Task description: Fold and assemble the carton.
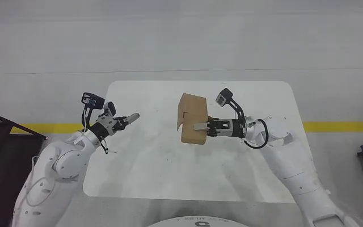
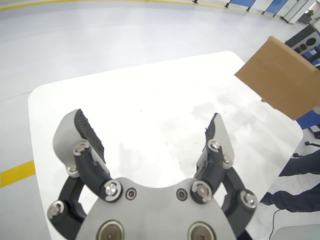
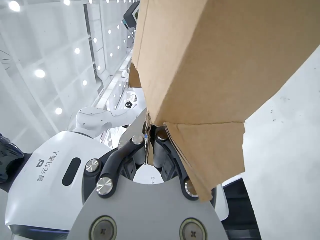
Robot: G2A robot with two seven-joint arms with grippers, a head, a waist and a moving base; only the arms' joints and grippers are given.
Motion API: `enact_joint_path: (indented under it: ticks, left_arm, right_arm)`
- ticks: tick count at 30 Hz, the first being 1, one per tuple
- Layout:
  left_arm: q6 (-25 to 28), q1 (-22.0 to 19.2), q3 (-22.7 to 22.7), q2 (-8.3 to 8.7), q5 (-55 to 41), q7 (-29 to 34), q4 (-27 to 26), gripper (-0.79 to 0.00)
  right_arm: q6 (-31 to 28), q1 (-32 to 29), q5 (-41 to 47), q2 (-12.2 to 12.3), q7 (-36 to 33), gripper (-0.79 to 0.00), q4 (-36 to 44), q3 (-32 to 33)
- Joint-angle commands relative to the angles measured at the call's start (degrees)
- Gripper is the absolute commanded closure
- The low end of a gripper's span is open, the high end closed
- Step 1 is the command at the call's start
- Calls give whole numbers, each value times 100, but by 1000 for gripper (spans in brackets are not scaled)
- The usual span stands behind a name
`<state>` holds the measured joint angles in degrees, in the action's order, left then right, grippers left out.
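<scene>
— Where's the carton (image 1: 191,118) just now?

— Up off the white table (image 1: 170,170), about the middle and a touch to the right. The right gripper (image 3: 149,136) has it, jaws pinched almost together on a cardboard flap at the box's right-hand side.

— Lying flat, is it?

— No, it's opened out into a box shape and tilted, with another loose flap hanging down beside the gripper.

— And the other arm?

— The left gripper (image 2: 147,123) hangs over the left part of the table, well apart from the carton. Its jaws are spread wide with nothing between them, pointing towards the box.
</scene>
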<state>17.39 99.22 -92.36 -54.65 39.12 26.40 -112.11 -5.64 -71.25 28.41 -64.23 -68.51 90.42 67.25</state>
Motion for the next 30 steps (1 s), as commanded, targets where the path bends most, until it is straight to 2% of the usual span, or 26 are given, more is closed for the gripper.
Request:
enact_joint_path:
  ticks: [1, 4, 7, 11, 15, 22, 30]
  left_arm:
    - [10, -21, 60, -4, 83, 18, -2, -785]
    - [-15, -27, 109, -11, 185, 20, -13, -785]
    - [-17, -24, 146, -20, 216, 4, 19, -785]
    - [-13, -36, 203, -29, 244, 29, 50, -785]
    - [4, -93, 262, -37, 259, 83, 97, -785]
    - [26, -199, 348, -49, 299, 176, 151, -785]
    - [16, -261, 387, -61, 298, 233, 177, -785]
  right_arm:
    - [84, -50, 87, -8, 22, 0, 21, -54]
    - [722, -93, 140, 9, 44, 0, 99, -115]
    - [1909, -186, 134, 69, 194, 0, 235, -24]
    - [3383, -530, 819, 151, 259, 0, 493, 299]
    - [4559, -866, 1131, 247, 417, 0, 725, 504]
    - [5261, -957, 1476, 474, 1119, 0, 684, 98]
    - [5537, -350, 1964, 674, 1395, 0, 231, -726]
